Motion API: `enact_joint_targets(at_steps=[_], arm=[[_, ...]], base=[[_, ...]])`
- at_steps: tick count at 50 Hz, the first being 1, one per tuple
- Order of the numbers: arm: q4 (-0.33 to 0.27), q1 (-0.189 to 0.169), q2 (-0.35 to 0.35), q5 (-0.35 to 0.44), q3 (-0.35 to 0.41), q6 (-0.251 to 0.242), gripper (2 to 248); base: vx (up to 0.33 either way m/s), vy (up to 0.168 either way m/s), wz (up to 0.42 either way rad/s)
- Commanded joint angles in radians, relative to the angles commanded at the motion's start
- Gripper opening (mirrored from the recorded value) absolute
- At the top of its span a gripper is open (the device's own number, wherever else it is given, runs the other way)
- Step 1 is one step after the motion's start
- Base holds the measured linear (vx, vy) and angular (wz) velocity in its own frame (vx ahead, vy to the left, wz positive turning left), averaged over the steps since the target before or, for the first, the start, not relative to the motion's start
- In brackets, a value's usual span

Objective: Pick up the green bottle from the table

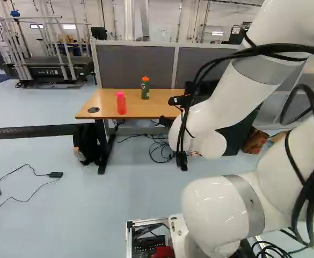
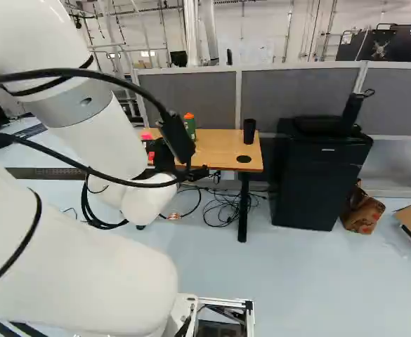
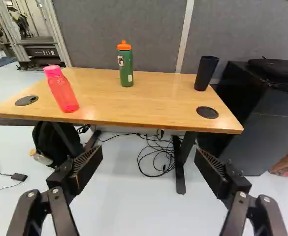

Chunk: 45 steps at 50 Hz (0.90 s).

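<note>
My gripper (image 1: 179, 100) shows as a dark shape at the arm's end, by the table's right part in the left base view. In the wrist view the gripper (image 3: 148, 156) is open, its two fingers wide apart with nothing between them. Ahead of it, the green bottle (image 3: 126, 68) with an orange cap stands upright on the wooden table (image 3: 134, 109), toward the back edge. In the left base view the green bottle (image 1: 145, 90) is right of and behind the pink bottle. The orange pads cannot be made out.
A pink bottle (image 3: 64, 91) and a black cup (image 3: 206, 73) stand on the table. Grey partitions (image 3: 124, 24) rise behind it. Under it lie a black backpack (image 3: 55, 145) and loose cables (image 3: 158, 155). A black cabinet (image 2: 317, 175) stands to the table's right.
</note>
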Motion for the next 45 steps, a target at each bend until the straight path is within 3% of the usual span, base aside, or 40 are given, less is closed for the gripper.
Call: enact_joint_targets(at_steps=[45], arm=[[0.0, 0.0, 0.0, 0.0, 0.0, 0.0, 247]], base=[[0.175, -0.007, -0.011]])
